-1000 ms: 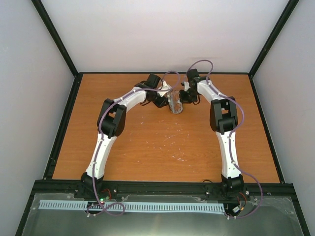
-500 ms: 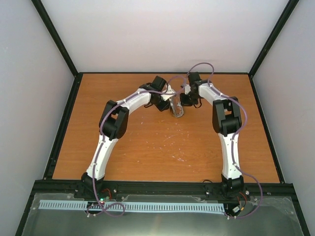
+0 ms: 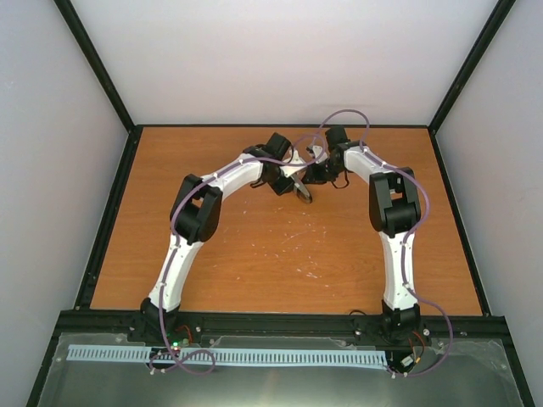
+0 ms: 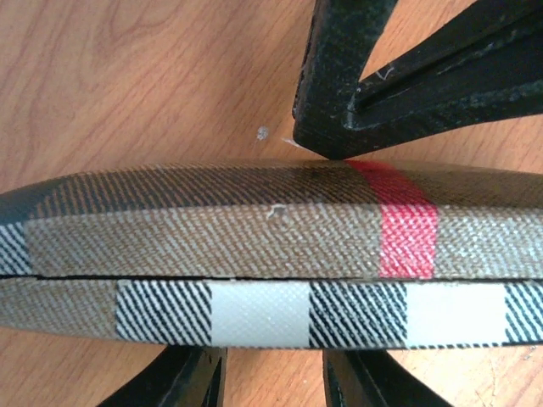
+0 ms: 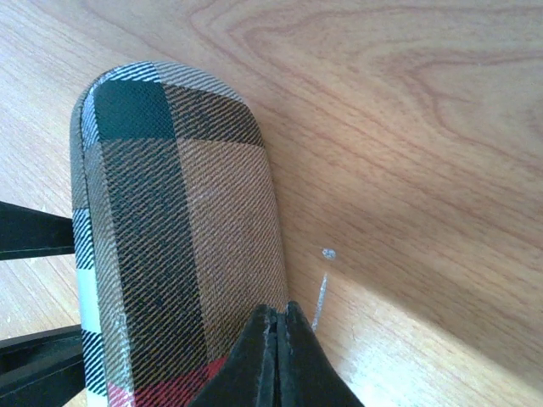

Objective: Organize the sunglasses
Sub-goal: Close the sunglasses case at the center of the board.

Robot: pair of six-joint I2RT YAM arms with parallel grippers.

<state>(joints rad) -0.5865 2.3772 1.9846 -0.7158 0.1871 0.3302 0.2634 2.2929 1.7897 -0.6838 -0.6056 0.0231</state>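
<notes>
The only markings on the case [image 4: 254, 246] are tan plaid with black, white and one red stripe. In the left wrist view the left gripper [image 4: 271, 383] enters at 6 o'clock. Its fingers are narrowly parted and the case's seamed side hides their tips. Beyond, at 1 o'clock, the right gripper [image 5: 276, 315] is pinched closed and touches the case by the red stripe. The case lies on the wooden table [image 4: 127, 68]. The sunglasses cannot be seen, so their place cannot be told.
</notes>
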